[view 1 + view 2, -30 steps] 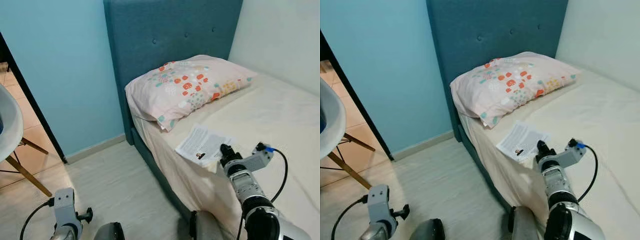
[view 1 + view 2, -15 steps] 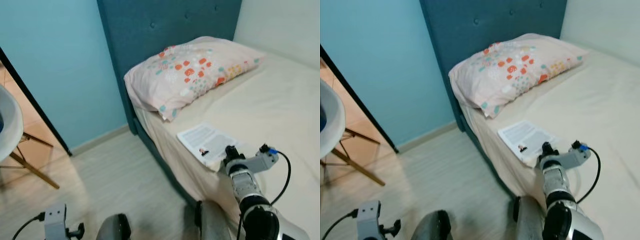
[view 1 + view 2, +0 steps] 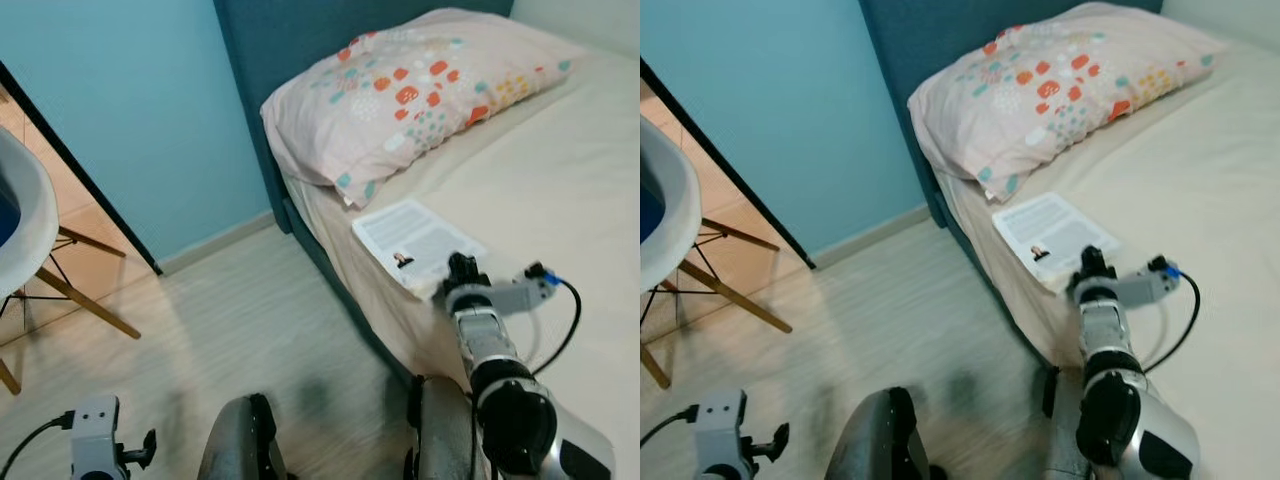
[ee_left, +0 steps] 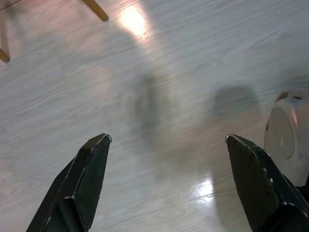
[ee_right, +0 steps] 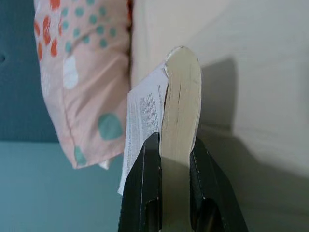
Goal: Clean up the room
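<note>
The book lies near the edge of the bed, just below the patterned pillow, white cover with printed text facing up. The right gripper is at the book's near corner, its two black fingers pressed against either side of the page block, pinching the book; the right wrist view shows the yellowed page edges rising between them. The right arm reaches up from below onto the mattress edge. The left gripper hangs low over the pale wood floor, fingers spread wide apart and holding nothing. A white chair with wooden legs stands to the left, by the blue wall. The dark teal headboard stands behind the pillow.
</note>
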